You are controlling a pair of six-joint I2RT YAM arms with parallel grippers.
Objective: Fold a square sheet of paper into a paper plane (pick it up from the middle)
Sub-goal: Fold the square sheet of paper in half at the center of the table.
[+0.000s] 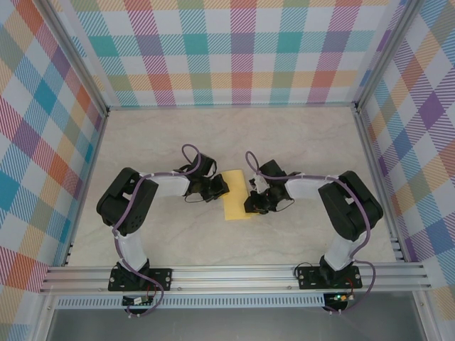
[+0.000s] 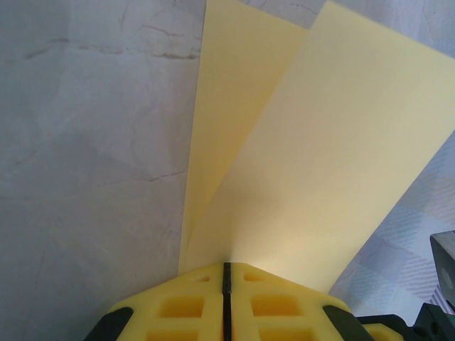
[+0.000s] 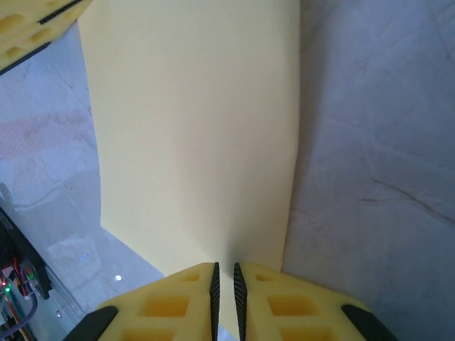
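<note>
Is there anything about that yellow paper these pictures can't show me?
- Top view: the sides of the yellow sheet are partly covered by the left and right jaws; creases are too small to see.
- Left wrist view: its far left corner runs off the top edge; where its two layers meet is hidden inside the left jaws.
- Right wrist view: far end cut off at the top; underside faces away.

The square sheet of paper [image 2: 313,163] is presented as thin, smooth, matt yellow paper. The fingers [image 2: 178,309] of the left gripper [image 2: 226,268] are moulded in matt yellow plastic, with black faces at the seam. The table top [image 1: 298,135] is finished smooth, marble-patterned, with a faint sheen. The front rail [image 1: 234,273] is formed of ribbed, satin-finished metal.
</note>
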